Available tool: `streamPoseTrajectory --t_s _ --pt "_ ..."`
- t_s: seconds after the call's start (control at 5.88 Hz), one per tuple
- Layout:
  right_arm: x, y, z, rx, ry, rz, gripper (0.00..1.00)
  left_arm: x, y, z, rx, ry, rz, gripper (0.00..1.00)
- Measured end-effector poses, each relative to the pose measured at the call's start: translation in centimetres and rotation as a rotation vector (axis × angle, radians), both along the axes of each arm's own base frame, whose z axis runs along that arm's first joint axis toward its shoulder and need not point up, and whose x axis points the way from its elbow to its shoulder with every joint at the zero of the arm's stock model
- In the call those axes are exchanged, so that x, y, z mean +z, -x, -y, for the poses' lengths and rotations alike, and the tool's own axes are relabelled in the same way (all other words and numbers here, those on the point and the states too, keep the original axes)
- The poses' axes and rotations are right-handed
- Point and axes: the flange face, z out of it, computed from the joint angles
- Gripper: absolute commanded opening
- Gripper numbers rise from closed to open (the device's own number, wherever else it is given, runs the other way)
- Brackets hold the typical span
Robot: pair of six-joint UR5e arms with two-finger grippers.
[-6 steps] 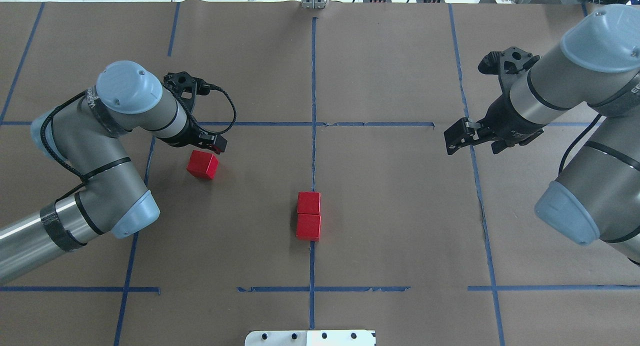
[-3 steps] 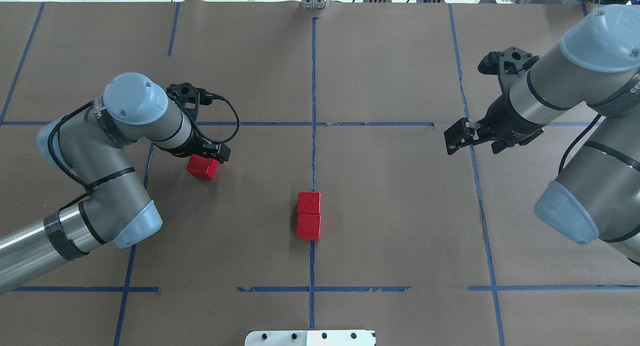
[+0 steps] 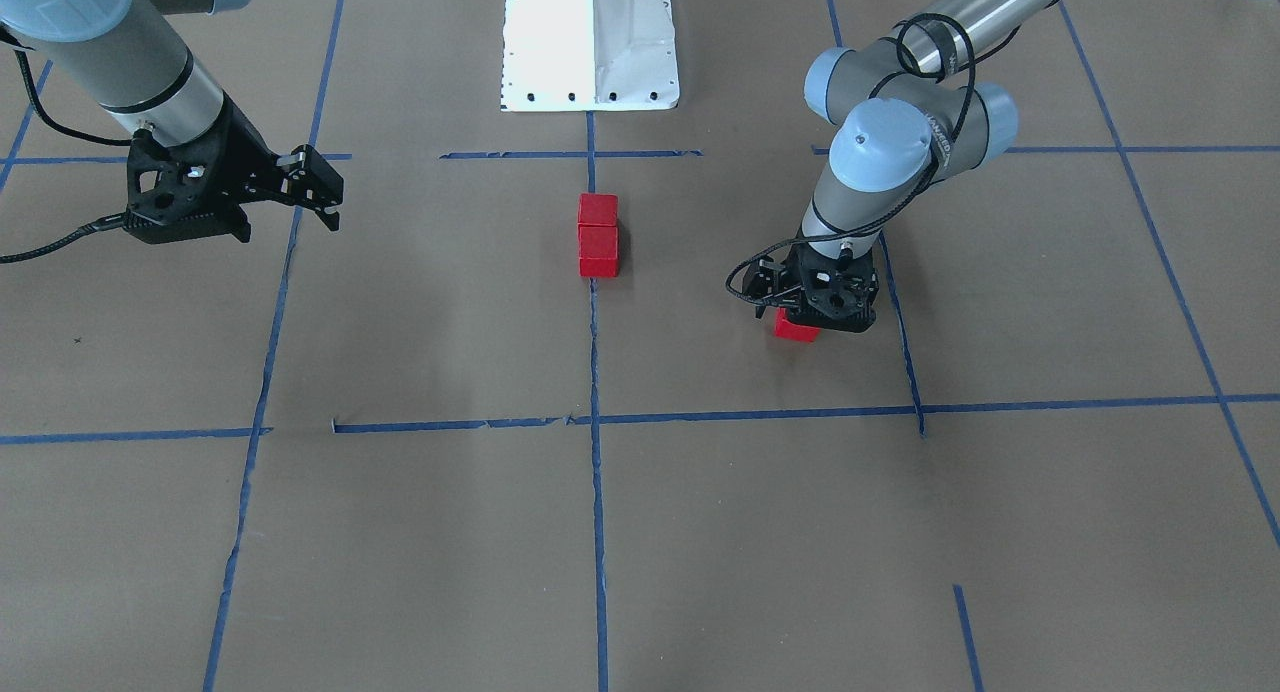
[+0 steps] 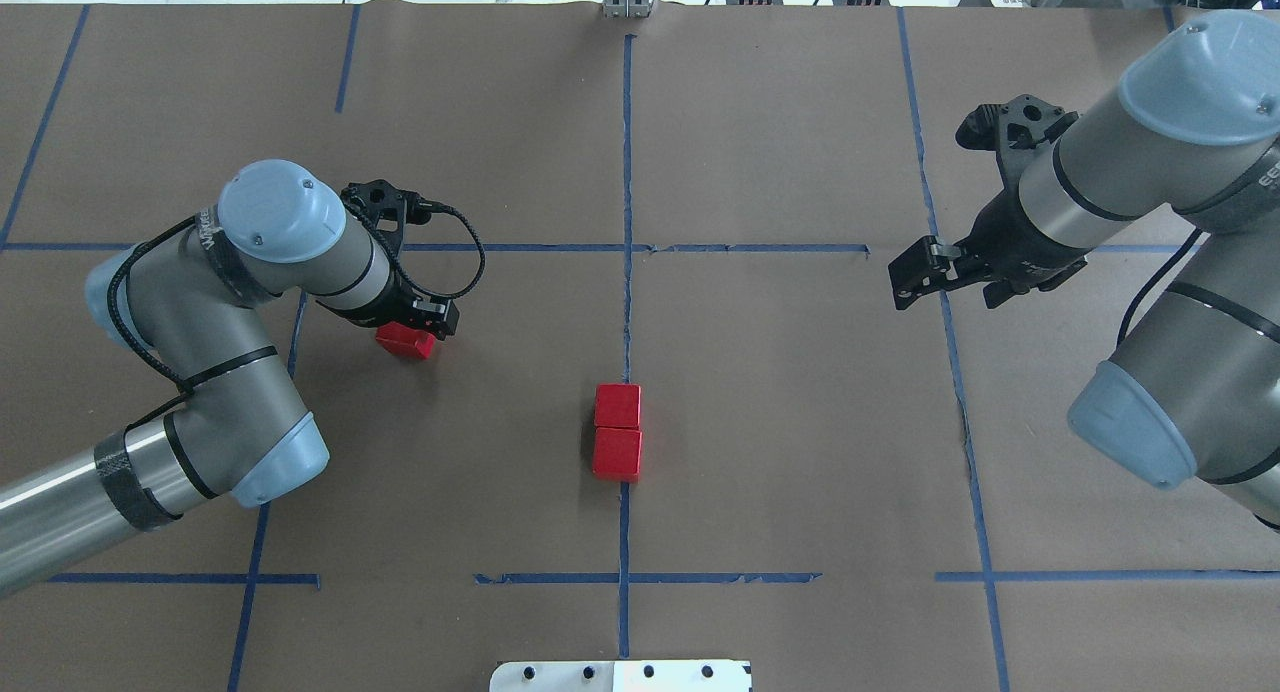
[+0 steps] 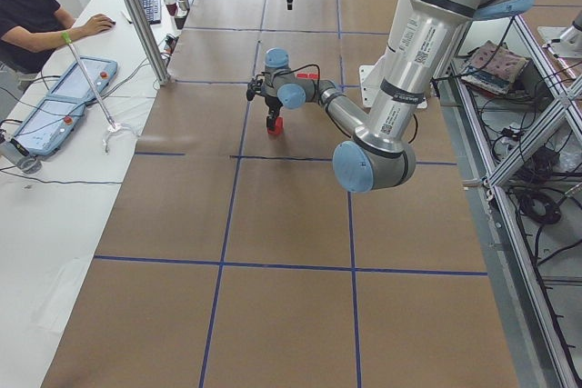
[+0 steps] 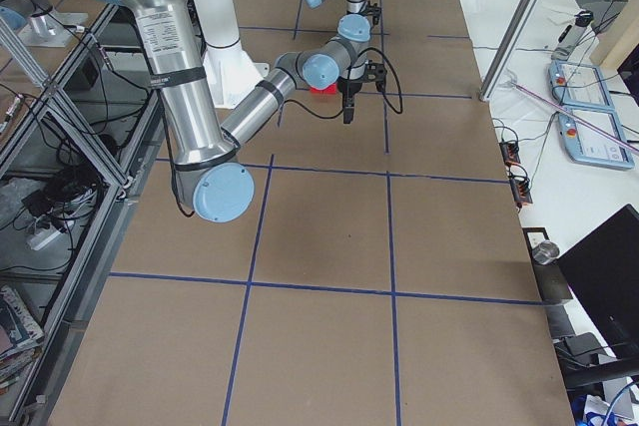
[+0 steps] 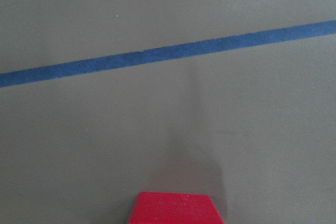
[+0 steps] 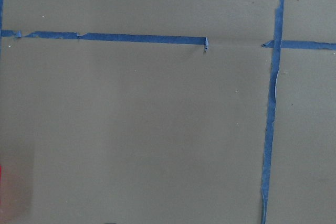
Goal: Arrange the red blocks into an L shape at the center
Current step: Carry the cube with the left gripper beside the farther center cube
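Note:
Two red blocks lie touching, one behind the other, on the blue tape line at the center; the front-facing view shows the same pair. The third red block sits apart on the brown paper on the robot's left. My left gripper points straight down, low over this block and partly covering it; it looks open. Only the block's top edge shows in the left wrist view. My right gripper hangs open and empty far to the right.
The white robot base stands at the near table edge. Blue tape grid lines cross the brown paper. A person sits at a side desk with control tablets, behind a metal post.
The left arm has swung toward the robot and lowered, bringing its gripper from beside the loose red block to directly over it. The block and the right arm have stayed put.

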Motion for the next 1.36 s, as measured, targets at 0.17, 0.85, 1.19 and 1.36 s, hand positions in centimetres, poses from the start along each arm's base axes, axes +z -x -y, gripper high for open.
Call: streamPoseTrajectory --t_s 0.17,0.85,1.19,1.36 --pt "0.1 0.0 0.0 0.0 0.0 -0.001 1.0 0.0 0.0 0.0 0.001 -0.002 0.001 0.0" --pt "0.2 0.0 0.0 -0.004 0.001 -0.002 1.0 -6.8 0.6 -2.3 -0.194 0.183 -0.112 0.0" --pt "0.3 0.0 0.0 -0.004 0.004 -0.002 1.0 -10.3 -0.5 -5.0 -0.418 0.485 -0.123 0.01" --pt "0.3 -0.1 0.0 -0.004 0.004 -0.001 1.0 -11.5 -0.7 -5.7 -0.554 0.633 -0.112 0.01"
